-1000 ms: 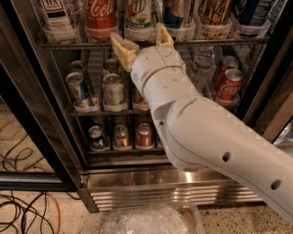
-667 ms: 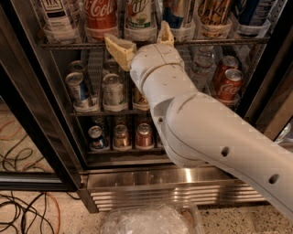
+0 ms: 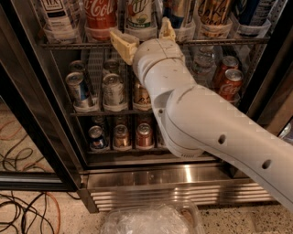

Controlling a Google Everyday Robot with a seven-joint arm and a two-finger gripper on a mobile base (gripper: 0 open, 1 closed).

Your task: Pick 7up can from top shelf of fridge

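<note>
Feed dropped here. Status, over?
Tan two-finger gripper open at grey wire top shelf. White, green-lettered 7up can framed by fingers, ungrasped. Red Coca-Cola can close beside.

A pale, speckled floor (image 3: 68, 224) is seen along the lower edge, from 7 to 5 o'clock. At 8 o'clock a tangle of black cables (image 3: 18, 217) is spread over it, with an orange cable (image 3: 51, 205) looped among them. At 6 o'clock a clear plastic tub (image 3: 146, 221) with crumpled film is set on the ground. A brown panel (image 3: 280, 114) is glimpsed at 3 o'clock. The pincer (image 3: 144, 35) is held at 12 o'clock, fingers spread.
</note>
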